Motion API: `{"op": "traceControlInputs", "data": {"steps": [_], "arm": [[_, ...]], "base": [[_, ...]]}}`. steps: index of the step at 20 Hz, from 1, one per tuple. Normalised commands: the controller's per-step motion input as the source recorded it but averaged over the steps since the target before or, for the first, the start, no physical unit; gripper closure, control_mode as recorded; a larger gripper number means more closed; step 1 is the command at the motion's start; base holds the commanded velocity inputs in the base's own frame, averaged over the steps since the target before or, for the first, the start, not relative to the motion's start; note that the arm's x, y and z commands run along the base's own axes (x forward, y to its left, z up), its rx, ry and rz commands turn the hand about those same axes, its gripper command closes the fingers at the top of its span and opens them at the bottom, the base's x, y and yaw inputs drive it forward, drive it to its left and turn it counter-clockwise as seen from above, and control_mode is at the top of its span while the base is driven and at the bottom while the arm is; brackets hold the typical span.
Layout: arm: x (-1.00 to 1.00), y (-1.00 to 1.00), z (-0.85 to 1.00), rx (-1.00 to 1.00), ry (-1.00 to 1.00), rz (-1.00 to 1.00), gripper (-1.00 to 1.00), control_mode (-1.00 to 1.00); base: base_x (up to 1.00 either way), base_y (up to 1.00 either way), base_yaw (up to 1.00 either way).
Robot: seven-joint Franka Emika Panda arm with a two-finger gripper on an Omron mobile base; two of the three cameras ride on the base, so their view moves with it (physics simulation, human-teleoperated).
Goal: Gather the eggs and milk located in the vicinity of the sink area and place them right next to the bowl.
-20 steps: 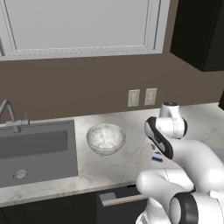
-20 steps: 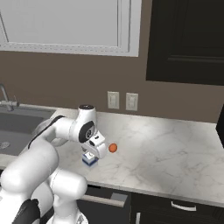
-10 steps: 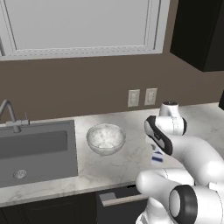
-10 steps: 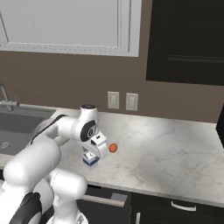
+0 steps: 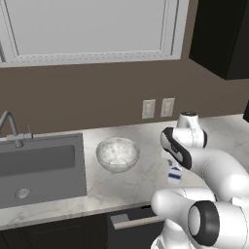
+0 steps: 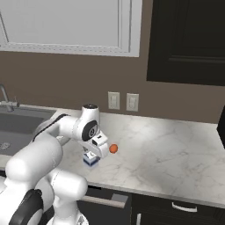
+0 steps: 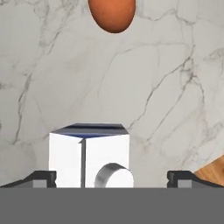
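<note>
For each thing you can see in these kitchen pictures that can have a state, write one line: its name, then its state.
gripper: open, jaws off-centre over the milk carton
milk carton: upright on the counter, not gripped
egg: lying on the counter beside the carton
bowl: upright
sink: dry
faucet: off

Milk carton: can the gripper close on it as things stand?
Probably not yet. In the hand view the open gripper is off-centre over the milk carton, with a gap only on the right and the left fingertip overlapping the carton's left edge, and nothing lies between them. The egg sits farther along the counter, clear of the carton.
</note>
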Motion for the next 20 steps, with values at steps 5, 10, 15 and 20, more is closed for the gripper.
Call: {"op": "traceControlInputs", "data": {"steps": [5,10,15,20], "arm": [[0.00,0.21,-0.24,0.02,-0.02,0.00,-1.00,-1.00],[0.00,0.14,-0.07,0.01,0.00,-0.01,-1.00,-1.00],[-0.02,0.01,-0.21,0.00,0.00,-0.01,-1.00,-1.00],[-0.05,0.00,-0.21,0.00,0.02,0.00,-1.00,-1.00]], "base": [[0.00,0.00,0.00],[0.00,0.00,0.00],[0.00,0.00,0.00],[0.00,0.00,0.00]]}}
